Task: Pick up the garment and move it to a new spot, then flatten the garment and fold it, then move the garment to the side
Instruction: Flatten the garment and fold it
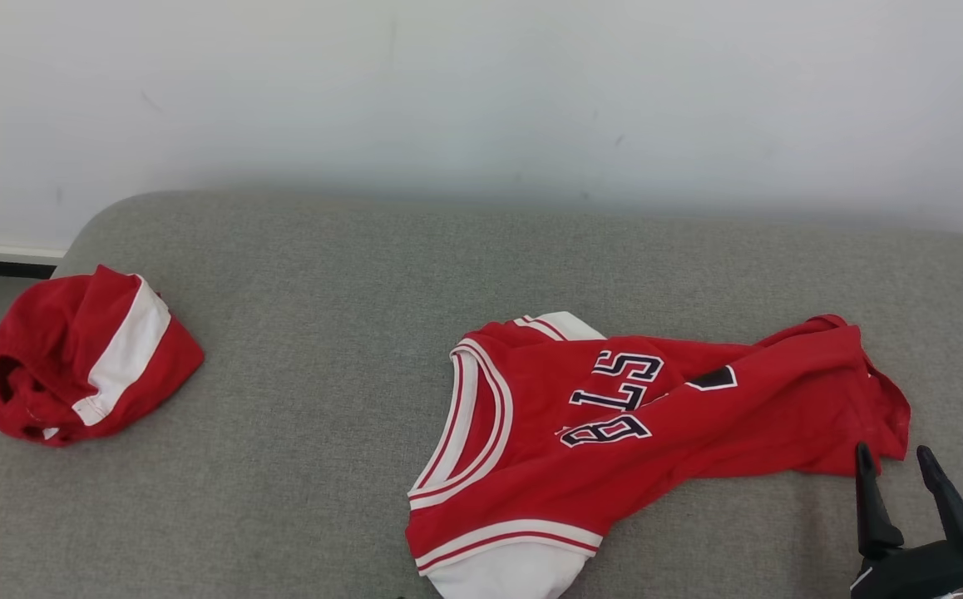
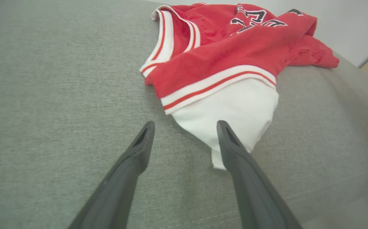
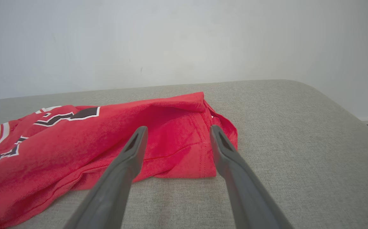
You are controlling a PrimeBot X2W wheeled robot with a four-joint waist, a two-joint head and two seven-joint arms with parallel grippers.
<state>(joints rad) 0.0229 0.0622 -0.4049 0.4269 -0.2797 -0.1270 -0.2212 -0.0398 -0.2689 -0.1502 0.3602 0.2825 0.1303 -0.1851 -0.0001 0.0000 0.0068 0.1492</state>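
Crumpled red jersey [image 1: 698,424], white trim and dark lettering, near the front edge of the grey cushion [image 1: 323,274], right of middle. Left hand [image 2: 185,124] spread wide by its white end, empty. Right hand [image 1: 893,453] spread at its red end, empty.

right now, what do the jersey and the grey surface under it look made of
Jersey: soft matte knit, probably polyester; it drapes in folds, the weave looks slightly fuzzy up close, and the hem is stitched. Grey surface: woven upholstery fabric, matte and heathered, likely over padding, judging by its rounded edges.
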